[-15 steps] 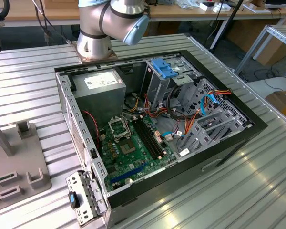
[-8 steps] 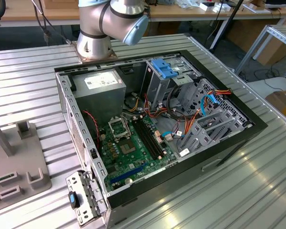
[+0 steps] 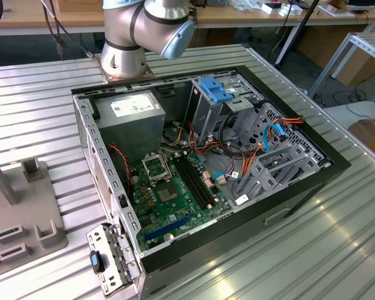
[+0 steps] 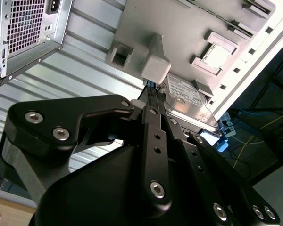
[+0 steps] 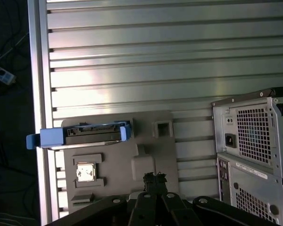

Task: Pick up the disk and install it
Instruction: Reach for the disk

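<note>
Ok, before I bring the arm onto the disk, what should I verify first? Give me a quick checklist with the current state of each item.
1. Flat grey metal disk in its bright blue plastic carrier sits in the grey plastic fixture tray: ok.
2. Disk top free of anything lying on it: ok.
3. Black claw lined up with the disk: not ok, it hangs over the tray, apart from the disk.
4. Claw open for a grasp: not ok, it looks shut on nothing.
5. Upright grey bay with the blue latch in the open black computer case free to take the disk: cannot tell.
</note>
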`<state>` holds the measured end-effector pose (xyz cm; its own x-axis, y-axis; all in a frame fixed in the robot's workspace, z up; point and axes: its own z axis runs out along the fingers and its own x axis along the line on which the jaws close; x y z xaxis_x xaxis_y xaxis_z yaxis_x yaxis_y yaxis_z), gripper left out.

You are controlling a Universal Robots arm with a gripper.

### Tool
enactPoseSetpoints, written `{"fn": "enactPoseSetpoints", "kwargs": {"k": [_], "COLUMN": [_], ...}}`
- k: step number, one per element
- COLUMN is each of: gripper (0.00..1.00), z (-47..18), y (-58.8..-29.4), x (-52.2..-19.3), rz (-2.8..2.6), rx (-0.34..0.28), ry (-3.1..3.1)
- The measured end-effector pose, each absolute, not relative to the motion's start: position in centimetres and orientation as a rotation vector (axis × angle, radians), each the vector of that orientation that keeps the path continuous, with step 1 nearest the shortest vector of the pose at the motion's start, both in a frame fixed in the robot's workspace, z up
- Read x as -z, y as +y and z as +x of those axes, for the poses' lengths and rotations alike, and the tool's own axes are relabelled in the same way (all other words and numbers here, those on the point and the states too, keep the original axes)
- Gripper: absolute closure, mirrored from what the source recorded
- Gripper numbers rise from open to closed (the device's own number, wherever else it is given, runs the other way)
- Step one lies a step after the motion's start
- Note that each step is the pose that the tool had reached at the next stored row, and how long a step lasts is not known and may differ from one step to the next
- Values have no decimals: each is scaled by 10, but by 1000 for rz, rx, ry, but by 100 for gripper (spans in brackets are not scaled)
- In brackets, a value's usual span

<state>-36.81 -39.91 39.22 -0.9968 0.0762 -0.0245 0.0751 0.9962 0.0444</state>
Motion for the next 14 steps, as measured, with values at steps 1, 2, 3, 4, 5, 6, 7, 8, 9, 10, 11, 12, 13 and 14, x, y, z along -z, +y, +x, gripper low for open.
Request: {"fn": "enactPoseSetpoints", "kwargs": {"k": [1,2,3,4,5,6,7,8,9,10,11,12,13,14], "gripper": [89,89,89,89,89,89,89,89,89,89,89,89,89,89], "z": [-368,-369,-371,-371,-371,-371,-371,-371,-371,-371,-371,-371,-372,-372], "y": [-399,-399,-399,-399,-399,-399,-399,-399,-399,-398,-397,-395,-392,-387], "x": [-392,-392,-392,-392,-392,-392,-392,-392,-392,-392,-392,-392,-392,-392], "rz": [118,118,118,118,118,118,118,118,118,118,118,118,118,118], "rx": [-68,-68,-68,-68,-68,-68,-68,-68,-68,-68,-68,-68,-68,-68], "ry": [3112,3112,3112,3113,3112,3112,3113,3113,3112,3112,3112,3112,3112,3112]}}
